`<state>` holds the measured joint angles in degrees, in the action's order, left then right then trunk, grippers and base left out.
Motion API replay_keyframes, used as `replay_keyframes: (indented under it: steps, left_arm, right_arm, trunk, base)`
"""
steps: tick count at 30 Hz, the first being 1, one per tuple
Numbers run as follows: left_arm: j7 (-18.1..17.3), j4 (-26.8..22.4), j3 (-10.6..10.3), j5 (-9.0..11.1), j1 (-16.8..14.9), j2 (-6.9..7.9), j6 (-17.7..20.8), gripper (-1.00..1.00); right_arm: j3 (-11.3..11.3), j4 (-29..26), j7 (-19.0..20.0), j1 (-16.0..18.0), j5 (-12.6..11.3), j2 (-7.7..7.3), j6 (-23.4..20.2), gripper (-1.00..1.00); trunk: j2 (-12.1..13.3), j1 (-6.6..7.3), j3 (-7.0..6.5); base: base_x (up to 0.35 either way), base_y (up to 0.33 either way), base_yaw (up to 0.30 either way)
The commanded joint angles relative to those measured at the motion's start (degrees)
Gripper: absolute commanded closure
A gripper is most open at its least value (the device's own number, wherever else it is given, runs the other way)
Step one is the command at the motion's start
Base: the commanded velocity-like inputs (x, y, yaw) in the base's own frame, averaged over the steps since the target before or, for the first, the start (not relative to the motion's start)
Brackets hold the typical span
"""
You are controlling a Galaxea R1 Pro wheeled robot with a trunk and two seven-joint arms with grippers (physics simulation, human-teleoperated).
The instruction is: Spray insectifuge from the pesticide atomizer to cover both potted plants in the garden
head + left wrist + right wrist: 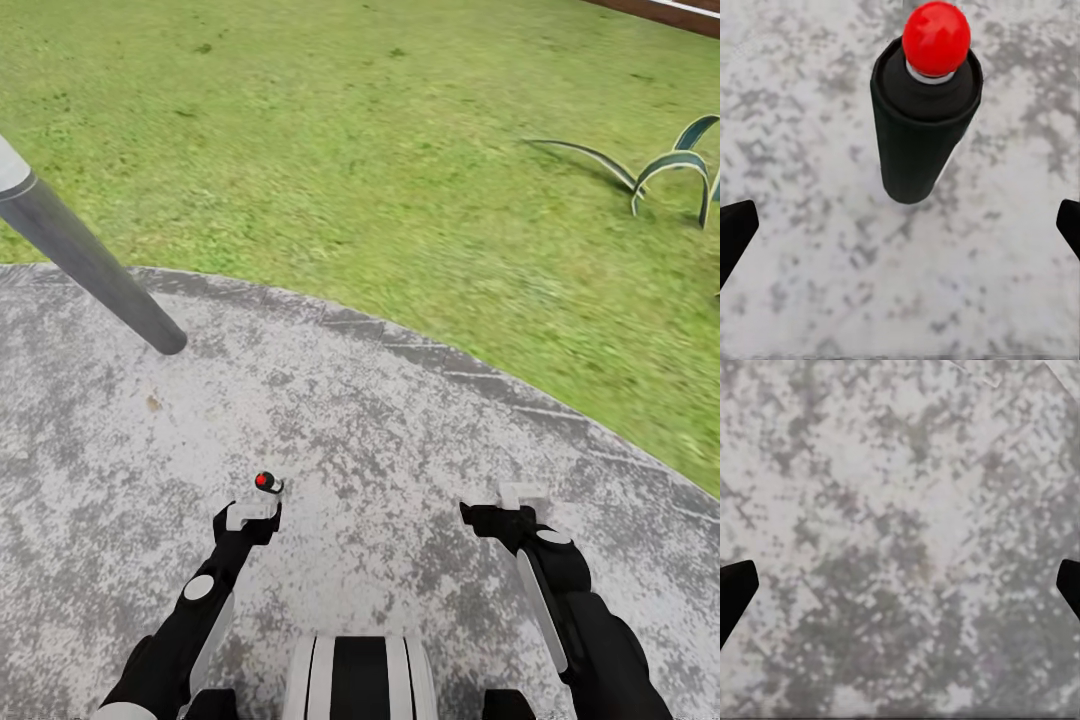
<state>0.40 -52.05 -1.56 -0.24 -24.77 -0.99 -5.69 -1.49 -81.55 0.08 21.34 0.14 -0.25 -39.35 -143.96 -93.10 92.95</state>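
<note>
A small black cylinder with a red ball top (926,105) was seen upright on the paved patio (400,420), just ahead of the left gripper (250,512) — fingers spread wide, nothing held. The right gripper (522,497) was likewise held wide over bare paving — lawn (350,150) and a striped agave (670,170) lay beyond the patio's edge.

The patio (380,420) was mottled grey and white, speckled like worn stone. The lawn (350,150) was green with darker flecks. The agave (670,170) had blue-green leaves edged in pale stripes. The pole (90,265) was dark grey with a paler top. The pesticide atomizer was black, capped by a glossy red ball. The arms (190,620) were black with white patches.
</note>
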Motion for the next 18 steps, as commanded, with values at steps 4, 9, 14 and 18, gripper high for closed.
replay_keyframes:
  steps: [4,9,14,18]
  left_arm:
    - [0.04,0.02,-0.02,-0.03,-0.02,-0.03,-0.89,-1.00]
    - [0.04,0.02,0.02,-0.03,-0.02,-0.02,-1.20,-1.00]
    - [0.04,0.20,-0.07,-0.07,-0.02,0.00,-1.25,-1.00]
    - [0.04,0.07,-0.02,-0.03,-0.02,-0.02,-1.25,-1.00]
  right_arm:
    - [0.00,-0.05,0.01,0.02,0.03,-0.01,-0.29,-1.00]
    - [0.00,-0.08,0.01,0.02,0.04,-0.01,-0.29,-1.00]
    - [0.00,-0.08,0.01,0.02,0.04,-0.01,-0.29,-1.00]
    - [0.00,-0.09,0.01,0.02,0.04,-0.01,-0.29,-1.00]
  trunk:
    - [-0.04,-0.04,0.78]
    - [-0.04,-0.04,0.89]
    - [-0.04,-0.04,0.91]
    - [-0.04,-0.04,0.91]
  base:
    - [0.000,0.000,0.000]
    - [0.000,0.000,0.000]
    - [0.039,0.000,0.000]
    - [0.165,0.000,0.000]
